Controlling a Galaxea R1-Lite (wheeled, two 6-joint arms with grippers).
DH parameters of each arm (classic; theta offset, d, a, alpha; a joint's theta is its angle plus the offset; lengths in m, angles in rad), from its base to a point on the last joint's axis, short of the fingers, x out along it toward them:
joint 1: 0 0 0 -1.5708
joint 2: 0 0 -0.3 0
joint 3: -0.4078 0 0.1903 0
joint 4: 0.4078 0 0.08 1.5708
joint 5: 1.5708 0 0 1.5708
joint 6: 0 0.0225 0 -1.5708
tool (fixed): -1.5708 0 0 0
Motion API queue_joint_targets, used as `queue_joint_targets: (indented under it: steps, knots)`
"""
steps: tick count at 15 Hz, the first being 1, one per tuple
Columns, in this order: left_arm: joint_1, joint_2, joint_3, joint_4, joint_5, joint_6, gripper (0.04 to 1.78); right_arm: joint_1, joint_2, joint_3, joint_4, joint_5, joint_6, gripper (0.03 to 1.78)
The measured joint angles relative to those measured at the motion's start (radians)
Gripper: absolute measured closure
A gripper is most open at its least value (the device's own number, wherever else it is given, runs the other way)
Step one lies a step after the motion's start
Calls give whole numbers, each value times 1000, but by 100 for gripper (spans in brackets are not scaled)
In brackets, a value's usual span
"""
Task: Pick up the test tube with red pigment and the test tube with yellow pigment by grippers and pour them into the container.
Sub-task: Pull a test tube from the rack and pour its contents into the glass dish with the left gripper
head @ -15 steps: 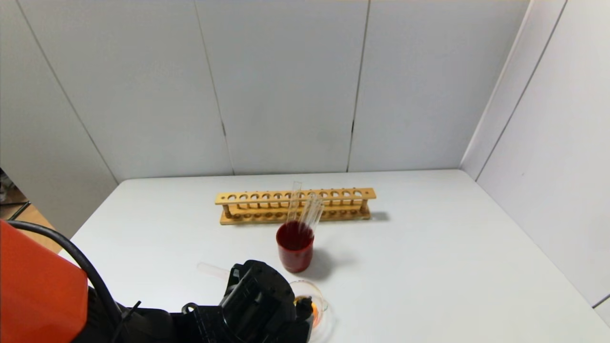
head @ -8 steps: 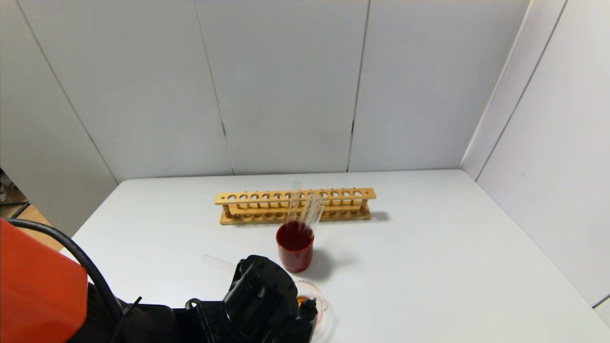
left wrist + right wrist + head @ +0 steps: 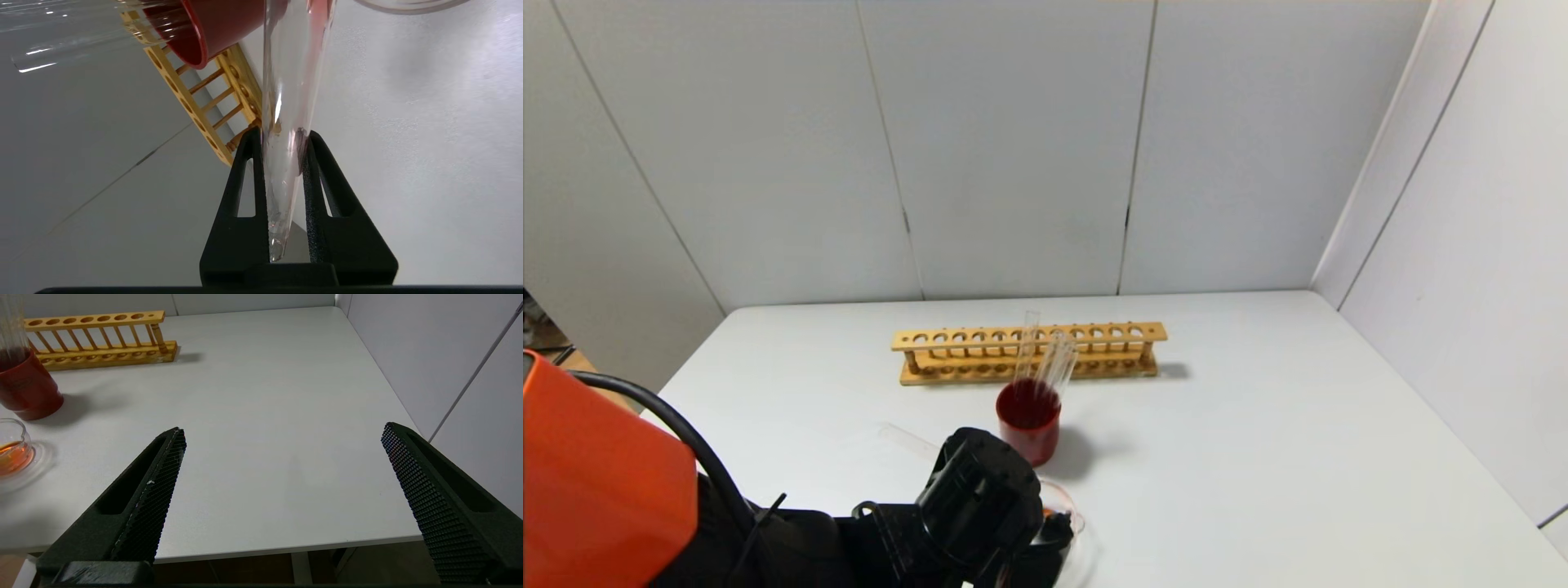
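My left gripper [image 3: 1045,535] is shut on a slim clear test tube [image 3: 286,122] with a faint red tint on its glass. It holds the tube tilted over the small clear beaker [image 3: 1072,513] at the table's near edge. The tube's free end [image 3: 907,438] sticks out up and to the left of the wrist. In the left wrist view the jaws [image 3: 282,136] clamp the tube from both sides. The beaker [image 3: 12,451] holds orange liquid. I cannot make out a yellow-tipped tube. My right gripper [image 3: 284,433] is open and empty above the table's near right edge.
A dark red cup [image 3: 1029,420] with several clear tubes [image 3: 1049,363] stands just behind the beaker. A wooden tube rack [image 3: 1029,351] stands farther back. White walls close in the back and the right side.
My left wrist has shifted a little away from me and rolled. The tube's free end has risen and moved right. The wrist now hides more of the beaker's orange liquid.
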Motion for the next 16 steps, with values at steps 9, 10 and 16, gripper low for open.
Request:
queue_joint_targets:
  steps: [9,10,16]
  knots:
    - [13,42,-51,6,2,103,152,0,0,0,0,0,0,6]
    - [12,50,-48,6,4,104,152,0,0,0,0,0,0,6]
    - [-10,61,-34,6,8,133,152,0,0,0,0,0,0,6]
